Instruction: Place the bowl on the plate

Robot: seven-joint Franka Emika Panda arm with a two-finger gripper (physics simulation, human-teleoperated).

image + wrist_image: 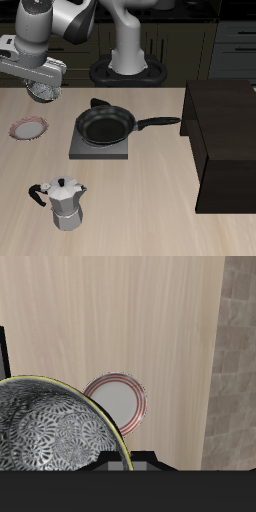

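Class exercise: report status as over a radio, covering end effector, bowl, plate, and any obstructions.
End effector shut on bowl, held off the table. Plate bare, nearer the left edge. Frying pan off to the side, not obstructing.

The bowl [50, 426] runs off the wrist picture's edge and covers part of the plate [122, 403]. In the exterior view the bowl [42, 93] hides the jaws, so their state cannot be told.
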